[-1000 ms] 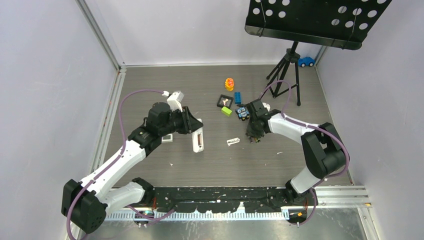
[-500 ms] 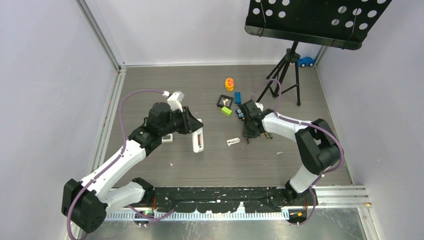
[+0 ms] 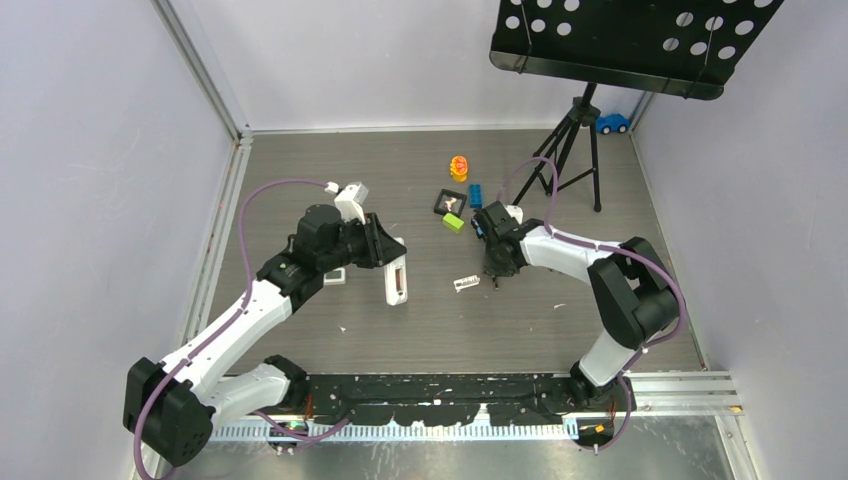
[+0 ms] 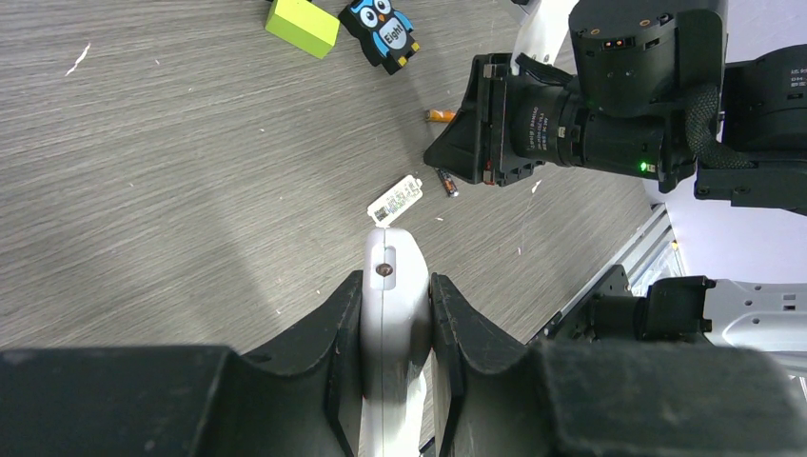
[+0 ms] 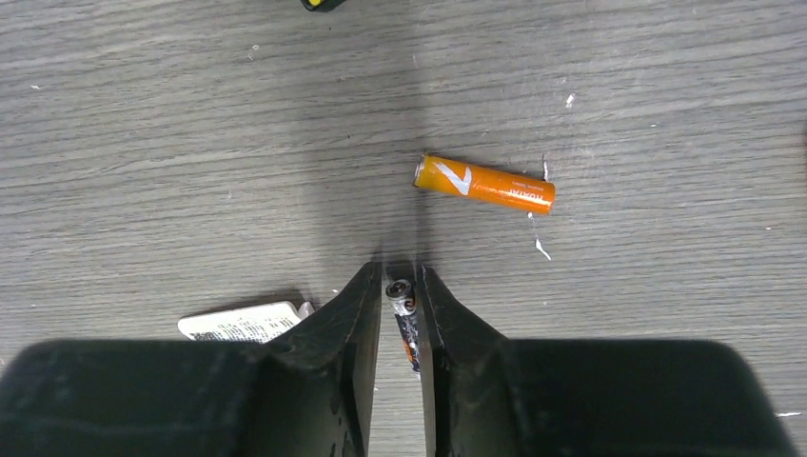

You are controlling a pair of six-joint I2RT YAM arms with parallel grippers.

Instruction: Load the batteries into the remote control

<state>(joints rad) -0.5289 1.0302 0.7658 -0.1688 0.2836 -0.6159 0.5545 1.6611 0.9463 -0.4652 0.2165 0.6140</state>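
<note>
Left pincer (image 4: 396, 284) clamped on the remote control (image 4: 392, 249); right pincer (image 5: 401, 276) nearly closed, pinching a dark battery (image 5: 407, 328); orange battery (image 5: 484, 185) just beyond its tips; owl toy (image 4: 383, 31) reads "Eight".

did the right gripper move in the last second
Yes. The right gripper has shifted left in the top view, ending closer to the small white labelled piece, which has not moved.

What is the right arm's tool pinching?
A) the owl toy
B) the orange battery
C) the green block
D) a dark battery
D: the right wrist view shows the dark battery clamped in the right tool, while the orange battery lies loose ahead.
</note>
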